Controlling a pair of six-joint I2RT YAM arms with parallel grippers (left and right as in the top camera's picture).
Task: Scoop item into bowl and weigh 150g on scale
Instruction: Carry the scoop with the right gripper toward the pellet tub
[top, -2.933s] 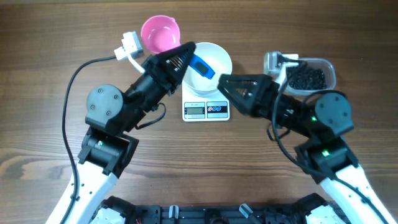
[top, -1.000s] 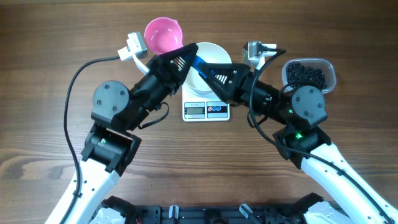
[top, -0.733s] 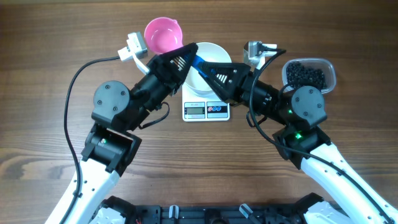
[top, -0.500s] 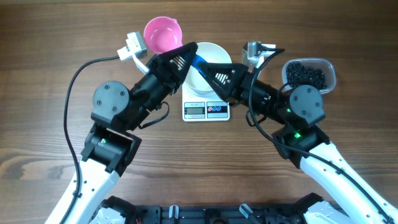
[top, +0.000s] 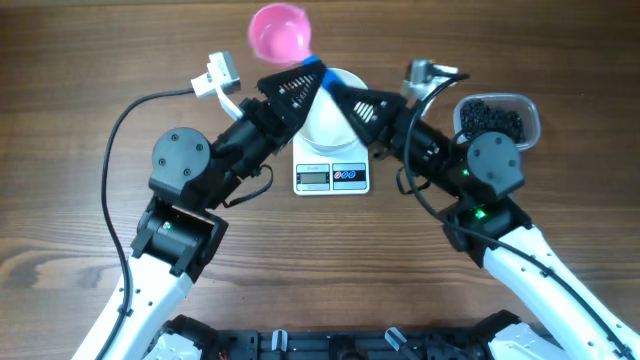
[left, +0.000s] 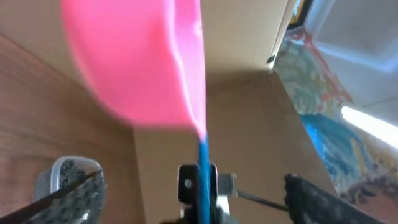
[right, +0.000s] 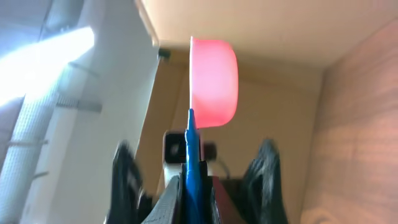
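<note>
Wood table (top: 80, 120), both arms meeting over the far middle. Going down in size:

- Clear tub (top: 533, 115) sits far right, well apart from the bowl, just beside the right arm's elbow. The item (top: 490, 118) is all in there as a dark heap.
- White bowl (top: 322, 126) sits on the scale (top: 331, 176), partly under both pincers. What I can see of it looks empty. I can't read the display.
- Pink scoop (top: 280, 32) is up in the air beyond the bowl, cup empty, blue handle (top: 313, 66) pointing back at the pincers.
- Right pincer (top: 340, 92) is clamped on that handle; its wrist view shows the blue strip pinched dead centre, cup edge-on above.
- Left pincer (top: 298, 82) is spread wide, fingers either side of the handle and not touching it.

My read: nothing scooped yet, the scoop is in the right pincer alone, and the next step is the tub run.

How I'd do it:
- Back the left arm straight off first, since its fingers bracket the handle and a sideways swing would snag it.
- Lift the scoop over the bowl rim without nudging it; a knock upsets the reading.
- Roll the wrist so the cup mouth leads, enter the heap shallow, then level out.
- The grains are round and will roll, so carry them flat and slowly.
- Tip low over the bowl's centre and take smaller loads near target.
</note>
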